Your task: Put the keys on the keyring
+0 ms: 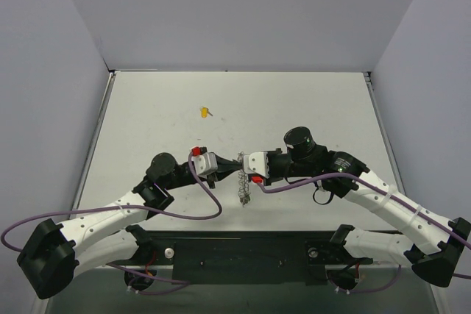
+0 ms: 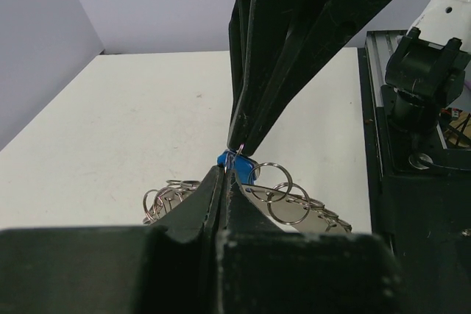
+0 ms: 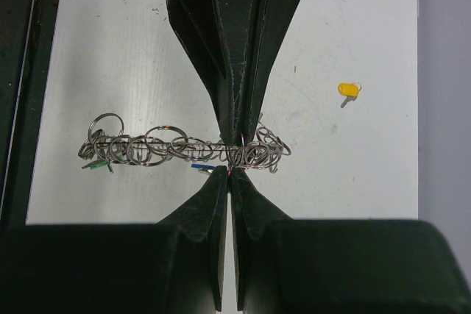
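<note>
Two robot arms are meeting tip to tip above the middle of the white desk, working on a job that is looking roughly two-thirds done. The left gripper and the right gripper are both showing clenched jaws, pinching the keyring from opposite sides at nearly the same spot. The keyring is hanging between them, its silvery chain of small rings trailing off towards the near edge of the desk.

The blue key is sitting right at the meeting point of the two sets of jaws. The wrist views are not showing whether it is already threaded on, or which arm is gripping the key itself rather than a ring. The green key is dangling at the far end of the chain and is appearing to be attached. The yellow key is lying alone on the desk, well apart from the arms, and by the look of it is waiting to be fetched.

In all, the pictures are showing three keys, one of each colour, and one keyring. Its small rings are overlapping too much to count.
</note>
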Motion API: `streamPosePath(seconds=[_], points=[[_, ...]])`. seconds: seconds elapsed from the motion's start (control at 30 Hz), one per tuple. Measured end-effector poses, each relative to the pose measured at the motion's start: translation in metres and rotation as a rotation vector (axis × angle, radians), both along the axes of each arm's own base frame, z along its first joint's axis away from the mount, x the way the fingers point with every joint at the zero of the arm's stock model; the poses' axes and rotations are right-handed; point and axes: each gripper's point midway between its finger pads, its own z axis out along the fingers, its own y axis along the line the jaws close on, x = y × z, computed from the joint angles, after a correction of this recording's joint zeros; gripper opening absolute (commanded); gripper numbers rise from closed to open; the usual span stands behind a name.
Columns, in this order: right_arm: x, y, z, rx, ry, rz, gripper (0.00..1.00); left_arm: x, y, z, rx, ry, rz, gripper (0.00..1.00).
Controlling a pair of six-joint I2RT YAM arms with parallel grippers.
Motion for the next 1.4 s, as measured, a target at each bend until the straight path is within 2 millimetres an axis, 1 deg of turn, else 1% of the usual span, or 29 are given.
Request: streamPosePath(seconds=[0.33, 0.67, 0.7, 0.73, 0.87, 1.07, 1.13, 1.27, 1.4], points=[[0.007, -0.001, -0.001, 0.024, 0.026, -0.044, 0.00, 0.001, 0.001, 0.010, -0.045, 0.022, 0.004, 0.00], [0.010, 0.003, 0.001, 0.082, 0.075, -0.086, 0.01, 0.003, 0.004, 0.017, -0.108, 0.059, 0.016, 0.00], [0.010, 0.003, 0.001, 0.085, 0.080, -0.085, 0.05, 0.003, 0.004, 0.018, -0.112, 0.061, 0.016, 0.00], [0.010, 0.003, 0.002, 0.092, 0.089, -0.087, 0.07, 0.003, 0.005, 0.018, -0.116, 0.060, 0.016, 0.00], [0.010, 0.000, 0.004, 0.111, 0.118, -0.098, 0.10, 0.002, 0.005, 0.023, -0.137, 0.040, 0.017, 0.00], [0.008, -0.006, 0.014, 0.154, 0.146, -0.105, 0.29, 0.001, 0.006, 0.033, -0.167, 0.008, 0.007, 0.00], [0.005, -0.006, 0.017, 0.166, 0.154, -0.097, 0.39, -0.001, 0.005, 0.035, -0.172, -0.001, -0.002, 0.00], [0.000, -0.005, 0.020, 0.183, 0.178, -0.083, 0.41, -0.003, 0.005, 0.036, -0.174, -0.010, -0.017, 0.00], [-0.003, -0.004, 0.022, 0.203, 0.221, -0.091, 0.40, -0.006, 0.003, 0.034, -0.168, -0.013, -0.039, 0.00]])
